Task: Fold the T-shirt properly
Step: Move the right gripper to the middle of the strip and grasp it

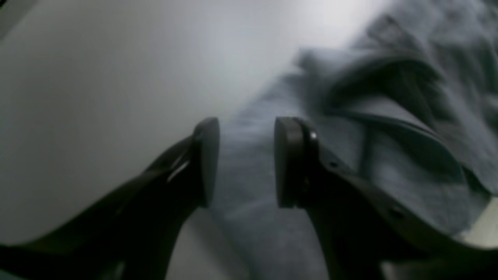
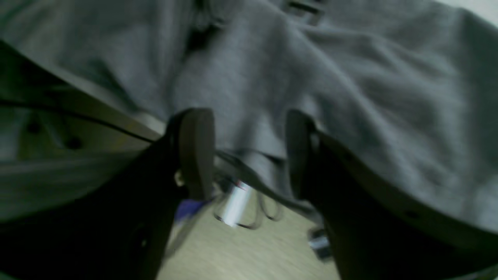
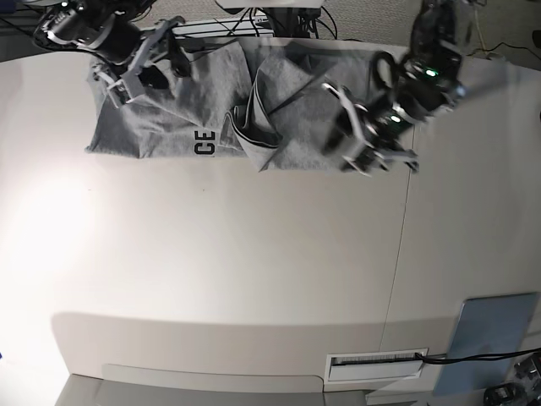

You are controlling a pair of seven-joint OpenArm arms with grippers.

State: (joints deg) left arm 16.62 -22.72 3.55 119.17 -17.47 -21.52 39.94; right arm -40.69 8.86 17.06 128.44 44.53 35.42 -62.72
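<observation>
1. The left gripper [image 1: 246, 161] has its jaws parted with nothing between them, poised over a grey edge of the T-shirt [image 1: 393, 128] where cloth meets the pale surface [image 1: 97, 97].
2. The right gripper [image 2: 249, 153] also stands with jaws apart and empty, above rumpled grey fabric hanging past the surface's far edge; cables [image 2: 249, 186] show on the floor below.
3. From the base view, the T-shirt [image 3: 169, 127] lies crumpled along the far edge of the surface [image 3: 220, 271], black letters "CE" [image 3: 204, 144] showing near its middle, with one arm at each end.
</observation>
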